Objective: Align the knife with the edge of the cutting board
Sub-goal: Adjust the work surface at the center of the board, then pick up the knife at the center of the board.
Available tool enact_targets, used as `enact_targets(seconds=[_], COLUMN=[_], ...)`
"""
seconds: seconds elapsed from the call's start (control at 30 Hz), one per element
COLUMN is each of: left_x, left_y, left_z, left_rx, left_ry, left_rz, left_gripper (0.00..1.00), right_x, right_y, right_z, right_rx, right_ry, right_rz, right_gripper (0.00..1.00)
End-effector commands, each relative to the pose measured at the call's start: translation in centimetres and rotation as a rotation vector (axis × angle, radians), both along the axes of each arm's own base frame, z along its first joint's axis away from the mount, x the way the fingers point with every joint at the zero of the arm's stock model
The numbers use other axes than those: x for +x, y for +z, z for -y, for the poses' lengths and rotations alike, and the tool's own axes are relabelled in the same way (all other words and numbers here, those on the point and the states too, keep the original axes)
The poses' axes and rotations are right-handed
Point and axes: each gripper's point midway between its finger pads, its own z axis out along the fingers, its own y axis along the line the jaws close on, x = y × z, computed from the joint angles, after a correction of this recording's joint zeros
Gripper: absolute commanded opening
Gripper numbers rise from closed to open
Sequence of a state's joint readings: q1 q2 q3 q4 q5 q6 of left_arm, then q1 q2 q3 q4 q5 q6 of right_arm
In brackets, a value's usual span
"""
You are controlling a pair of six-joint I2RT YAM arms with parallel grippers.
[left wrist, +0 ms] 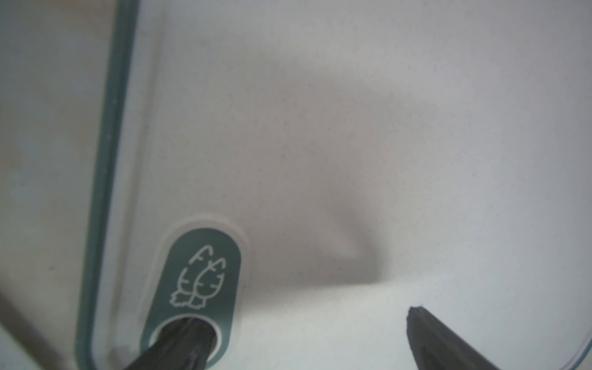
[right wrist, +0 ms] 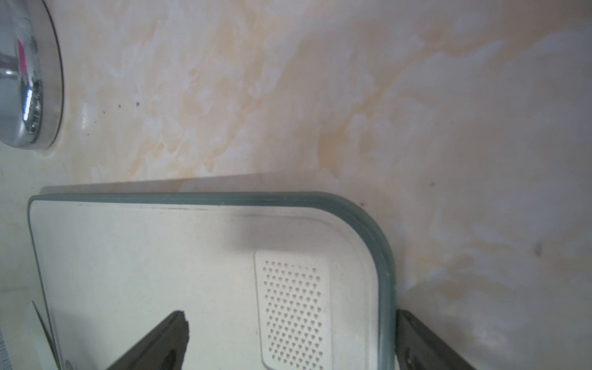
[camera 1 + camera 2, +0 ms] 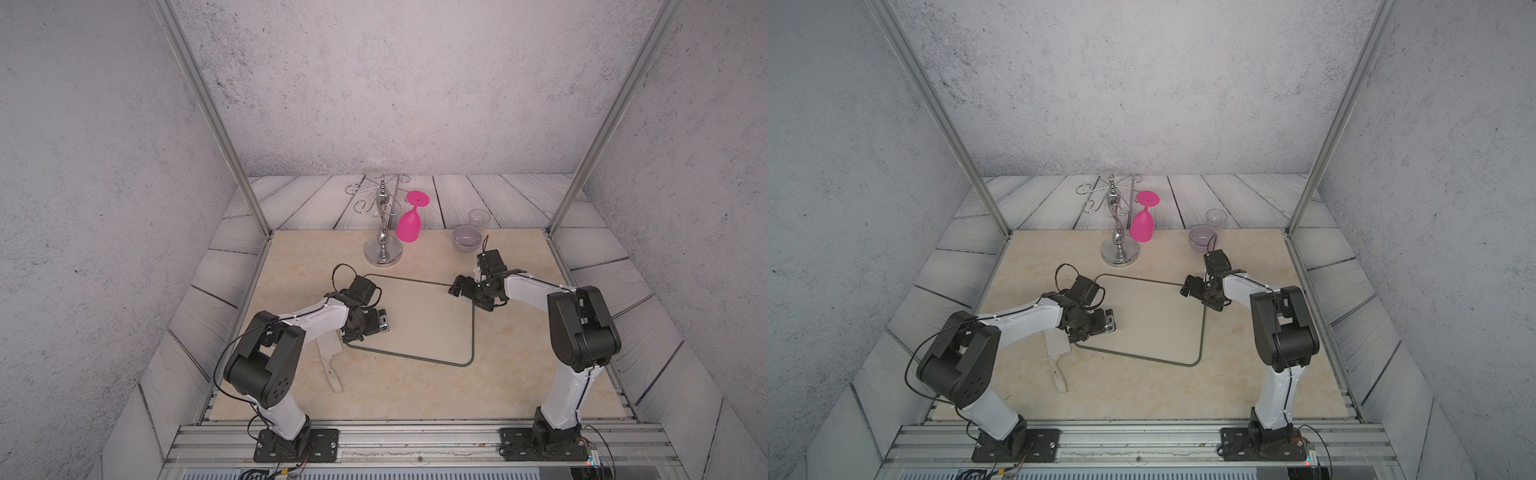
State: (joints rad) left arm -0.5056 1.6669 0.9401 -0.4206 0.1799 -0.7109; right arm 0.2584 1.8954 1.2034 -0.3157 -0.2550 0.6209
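My left gripper (image 1: 302, 322), jaws wide and empty, hovers over the cutting board's (image 3: 428, 320) corner. The knife (image 3: 328, 349) lies just left of it (handle pointing back toward my base), far from my open right gripper (image 3: 456, 287).

Knife (image 3: 329, 348) blade partly hidden under left arm (image 3: 309, 322).

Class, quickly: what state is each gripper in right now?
Left gripper: open, holding nothing.
Right gripper: open, straddling the cutting board rim.

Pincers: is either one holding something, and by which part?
Nothing is held. Both the left pincer and the right pincer stand open at corners of the cutting board; the knife lies free beside it.
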Motion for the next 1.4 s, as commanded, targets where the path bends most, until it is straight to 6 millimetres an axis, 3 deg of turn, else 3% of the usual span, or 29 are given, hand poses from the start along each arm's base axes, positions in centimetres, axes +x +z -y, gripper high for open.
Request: enact_targets(seconds=[0.0,0.37,0.57,0.83,1.0,1.17,1.37], left_x=[-0.8,-1.9,-1.5,-0.3,-1.6,-4.8,-7.8], left_y=[0.5,1.6,2.5,7.2,8.7,7.6,4.8], left_z=[2.3,2.1,0.8,-4.3,-8.4,-11.9,-14.2], left_rx=[-0.086,-0.063,0.013,0.246,0.312,0.358,0.301], left_ry=[-0.026,0.003,0.015,0.069,0.151,0.237,0.374], left_rz=[-0.02,-0.004,0.03,0.164,0.194,0.144,0.089], left_gripper=[1.0,1.0,1.0,1.0,1.0,0.95,0.76], right_x=[-0.9,-0.1,-0.1,0.4,-1.5,-3.8,-5.9], right_y=[-1.5,-2.2,-1.3,4.2,5.6,6.0,7.9], right_z=[-1.0,-1.4,-1.0,1.4,1.0,1.1,0.3], right_rx=[0.006,-0.001,-0.017,-0.1,-0.057,-0.039,0.004], right_ry=[0.062,0.088,0.079,0.029,0.071,0.079,0.103], right_rz=[-0.071,-0.082,-0.063,0.081,0.11,0.105,0.174], right_gripper=[0.99,0.99,0.99,0.99,0.99,0.99,0.99])
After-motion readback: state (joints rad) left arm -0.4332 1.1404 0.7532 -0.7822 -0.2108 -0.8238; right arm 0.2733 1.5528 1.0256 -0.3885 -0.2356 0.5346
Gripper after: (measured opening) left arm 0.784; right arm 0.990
